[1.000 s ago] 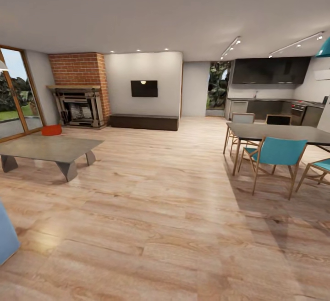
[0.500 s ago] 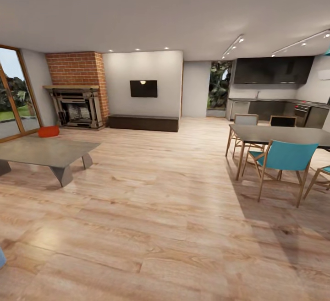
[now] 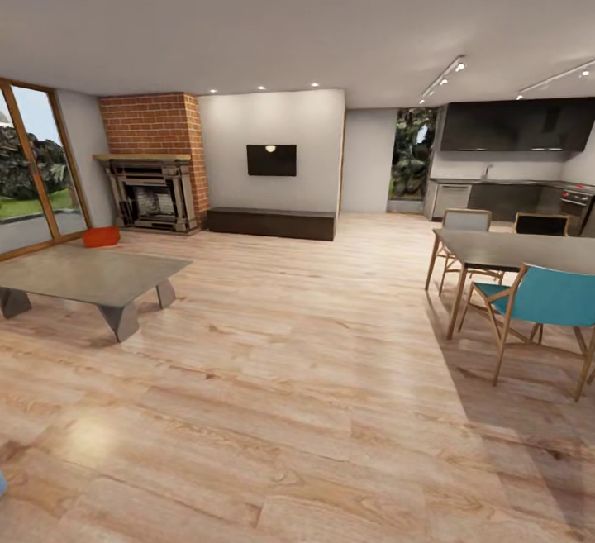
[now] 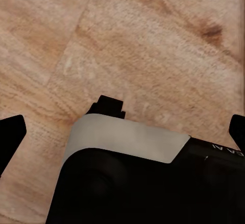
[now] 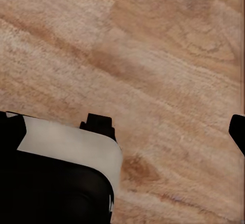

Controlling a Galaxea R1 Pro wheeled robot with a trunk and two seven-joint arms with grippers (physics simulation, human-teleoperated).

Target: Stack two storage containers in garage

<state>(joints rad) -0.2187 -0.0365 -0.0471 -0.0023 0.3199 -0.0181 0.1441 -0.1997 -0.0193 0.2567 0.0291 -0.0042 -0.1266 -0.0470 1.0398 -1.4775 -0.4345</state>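
A red-orange storage container (image 3: 101, 235) sits on the light wood-plank floor (image 3: 281, 361) of the living room, just beyond the far edge of the low grey coffee table (image 3: 87, 276) and in front of the brick fireplace (image 3: 153, 164), beside the glass patio door (image 3: 33, 167). Seen from the head camera it lies far ahead and well to the left, so the left arm would be the nearer one once the base closes in; the coffee table stands between the robot and the bin, and the approach probably has to skirt it. Only one bin can be made out (a second may be hidden behind it or the table, which cannot be told). It reads as a small, low, plain-walled box, its long side seemingly running across the view, too distant for detail. Both wrist cameras look down on bare planks: the left gripper (image 4: 122, 127) and the right gripper (image 5: 127, 127) each show dark fingertips (image 4: 11, 132) set wide at the picture's edges, spread apart with nothing between them. The black wall television (image 3: 271, 159) and long dark bench (image 3: 271, 223) lie to the right of the fireplace.
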